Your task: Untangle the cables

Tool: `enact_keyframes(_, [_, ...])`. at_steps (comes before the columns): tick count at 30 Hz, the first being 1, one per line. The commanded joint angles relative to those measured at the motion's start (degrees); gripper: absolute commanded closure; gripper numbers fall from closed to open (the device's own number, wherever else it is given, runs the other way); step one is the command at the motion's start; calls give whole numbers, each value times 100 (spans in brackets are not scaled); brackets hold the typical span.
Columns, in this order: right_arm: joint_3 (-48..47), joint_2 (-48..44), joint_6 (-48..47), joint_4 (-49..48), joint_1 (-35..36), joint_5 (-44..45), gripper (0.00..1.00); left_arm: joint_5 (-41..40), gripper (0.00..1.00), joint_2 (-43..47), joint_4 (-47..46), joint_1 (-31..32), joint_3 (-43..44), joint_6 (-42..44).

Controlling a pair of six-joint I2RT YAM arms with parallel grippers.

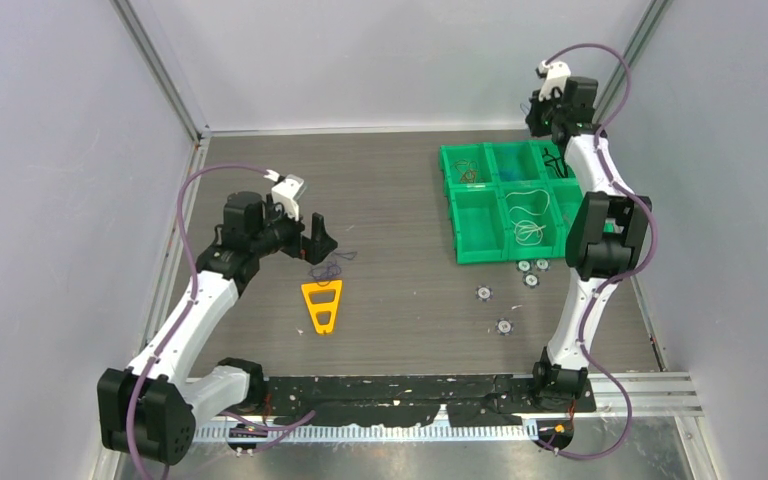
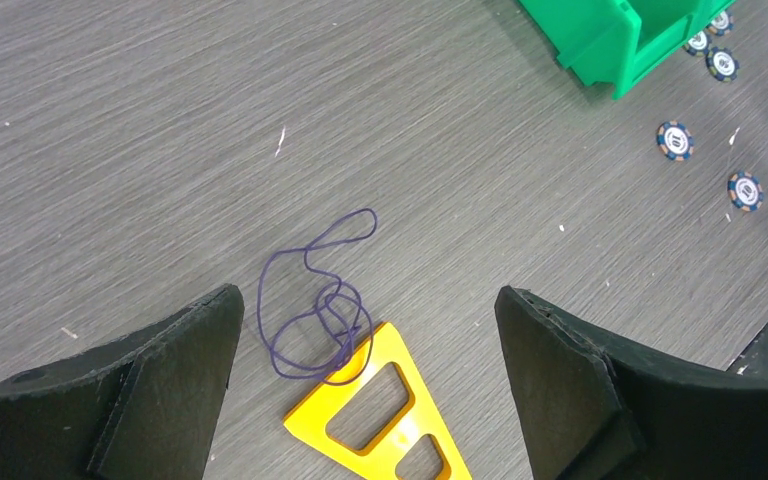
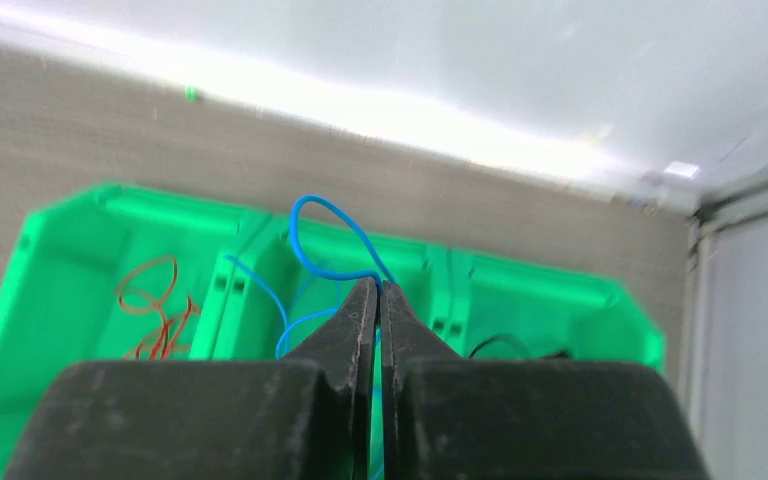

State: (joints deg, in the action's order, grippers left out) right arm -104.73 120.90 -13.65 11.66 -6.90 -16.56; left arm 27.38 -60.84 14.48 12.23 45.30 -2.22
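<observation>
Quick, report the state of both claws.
Left claw: open, empty, above the purple cable.
Right claw: closed on the blue cable.

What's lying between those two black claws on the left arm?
A tangled purple cable, overlapping the wide end of a yellow triangular frame; the left wrist view shows it.

Right wrist feed is coming through soft. I'm losing the blue cable (image 3: 312,200) where it is dropping behind the pressed-together fingers (image 3: 350,330) of the right gripper (image 3: 377,285). That same bulk is covering the low ends of the orange cable (image 3: 155,300) and black cable (image 3: 500,343). On the left wrist feed, the bottom edge is cropping the yellow frame (image 2: 428,408) and the top edge is cropping the green bin (image 2: 610,45). Overhead, the purple cable (image 1: 327,269) is showing too small for me to read its crossings.
</observation>
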Motion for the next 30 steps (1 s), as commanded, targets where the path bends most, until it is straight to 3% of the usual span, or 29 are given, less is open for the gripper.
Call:
enact_keyframes(1, [-584,-324,-48,-511,-74,5,95,-109,0,-44,56,-28,291,180])
enact_keyframes(13, [6,-55,-948,-327,-33,104,95,-105,1,-179,161,-29,456,195])
enact_keyframes(20, [133,85,-1518,482,152,165,95,-193,0,-151,222,-32,401,390])
enact_keyframes(27, [-514,603,-2150,1916,343,186,95,-305,0,-386,545,-39,603,468])
enact_keyframes(29, [-665,681,-2208,2177,379,203,92,-275,0,-516,729,-68,719,499])
enact_keyframes(30, [-762,689,-2187,2250,381,205,84,-209,0,-574,823,-93,778,493])
